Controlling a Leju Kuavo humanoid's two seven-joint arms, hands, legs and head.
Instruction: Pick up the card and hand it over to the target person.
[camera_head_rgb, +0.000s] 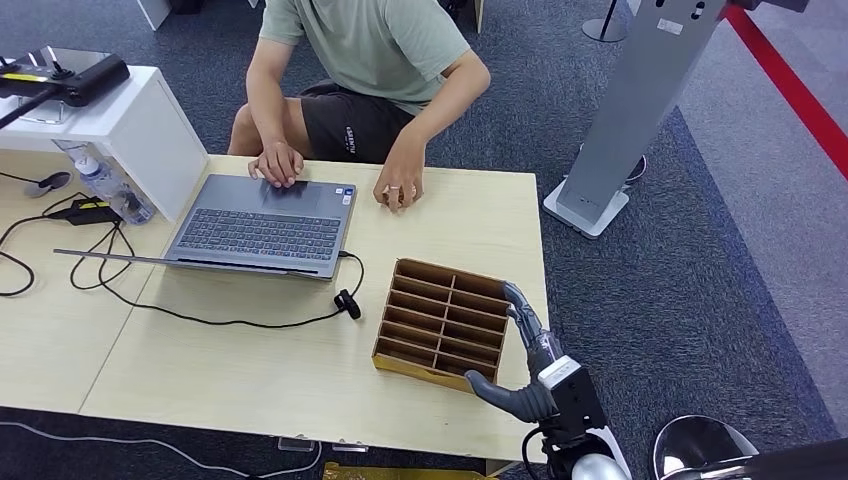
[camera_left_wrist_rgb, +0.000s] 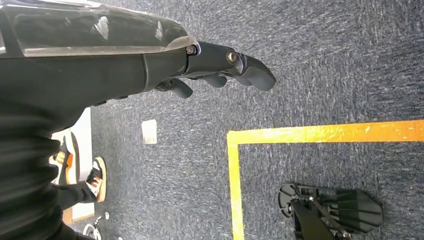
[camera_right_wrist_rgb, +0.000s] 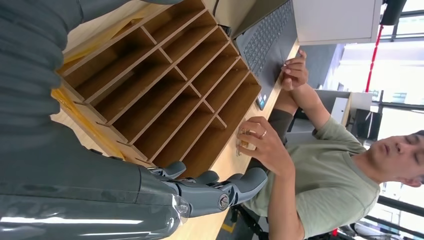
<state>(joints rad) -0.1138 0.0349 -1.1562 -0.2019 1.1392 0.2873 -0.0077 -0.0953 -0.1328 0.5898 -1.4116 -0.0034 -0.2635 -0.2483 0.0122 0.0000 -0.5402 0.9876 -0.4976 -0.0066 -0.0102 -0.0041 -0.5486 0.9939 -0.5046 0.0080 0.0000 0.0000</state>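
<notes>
A brown wooden divider box (camera_head_rgb: 440, 325) (camera_right_wrist_rgb: 165, 80) lies on the light wooden table (camera_head_rgb: 250, 370) near its right edge; the compartments I see into look empty. My right hand (camera_head_rgb: 530, 350) (camera_right_wrist_rgb: 215, 192) hovers at the box's right side with fingers stretched out and thumb apart, holding nothing. My left hand (camera_left_wrist_rgb: 225, 65) hangs over the carpet, its fingers loosely extended around nothing. The person in a green shirt (camera_head_rgb: 375, 40) (camera_right_wrist_rgb: 330, 175) sits across the table, one hand (camera_head_rgb: 278, 163) on the laptop, the other hand (camera_head_rgb: 398, 185) (camera_right_wrist_rgb: 257, 145) resting on the tabletop beyond the box.
An open grey laptop (camera_head_rgb: 260, 225) sits left of the box, its black cable (camera_head_rgb: 347, 303) trailing toward it. A white cabinet (camera_head_rgb: 130, 125) and a water bottle (camera_head_rgb: 108, 185) stand at the far left. A grey stand (camera_head_rgb: 640, 100) rises right of the table.
</notes>
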